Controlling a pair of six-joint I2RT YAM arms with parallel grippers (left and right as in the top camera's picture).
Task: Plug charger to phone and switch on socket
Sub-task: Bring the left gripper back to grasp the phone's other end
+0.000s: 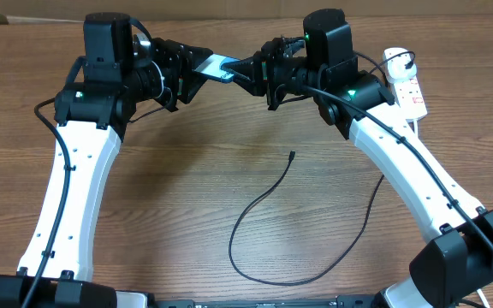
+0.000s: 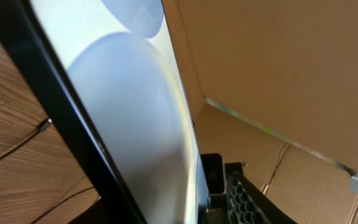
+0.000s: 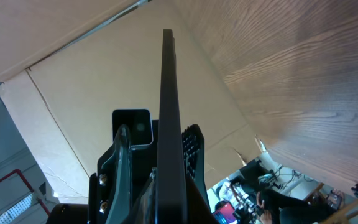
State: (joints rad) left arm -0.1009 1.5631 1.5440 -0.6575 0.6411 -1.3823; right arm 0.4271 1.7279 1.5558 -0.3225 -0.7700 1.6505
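The phone [image 1: 219, 65] hangs tilted above the table's far middle, between both grippers. My right gripper [image 1: 245, 70] is shut on its right end; in the right wrist view the phone [image 3: 168, 93] stands edge-on between the fingers [image 3: 191, 146]. My left gripper [image 1: 197, 72] is at its left end. In the left wrist view the pale screen [image 2: 129, 112] fills the frame beside one finger [image 2: 244, 202], and contact is unclear. The charger [image 1: 259, 205] lies curved on the table, its tip [image 1: 292, 155] free. The socket [image 1: 405, 81] lies at the far right.
Cardboard walls [image 2: 278, 62] stand behind the table's far edge. The charger cable loops toward the front edge [image 1: 281, 281], then runs up under the right arm [image 1: 375, 201]. The socket's thick white cord [image 1: 419, 128] trails beside that arm.
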